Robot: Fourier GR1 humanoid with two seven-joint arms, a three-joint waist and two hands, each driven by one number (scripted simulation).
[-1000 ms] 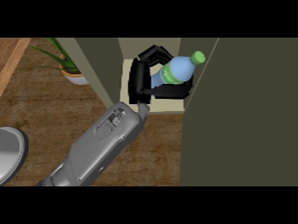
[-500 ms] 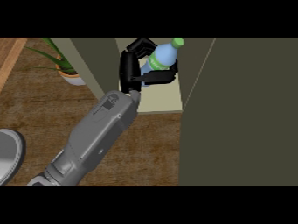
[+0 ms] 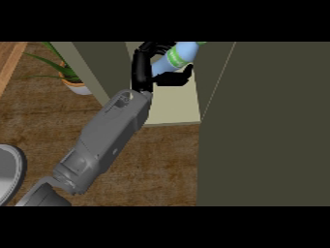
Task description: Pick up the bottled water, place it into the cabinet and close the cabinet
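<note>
Wood-grain floor fronts the open cabinet point(image 3: 170, 104). Inside its opening, the left hand point(image 3: 140, 67) grips the bottled water point(image 3: 182, 53). Placing is underway; next it should likely release, withdraw, then close the cabinet door point(image 3: 281, 121).

One head view looks steeply down from close above, facing the open cabinet point(image 3: 173, 105); a grey forearm point(image 3: 109, 138) enters from the lower-left edge.
</note>
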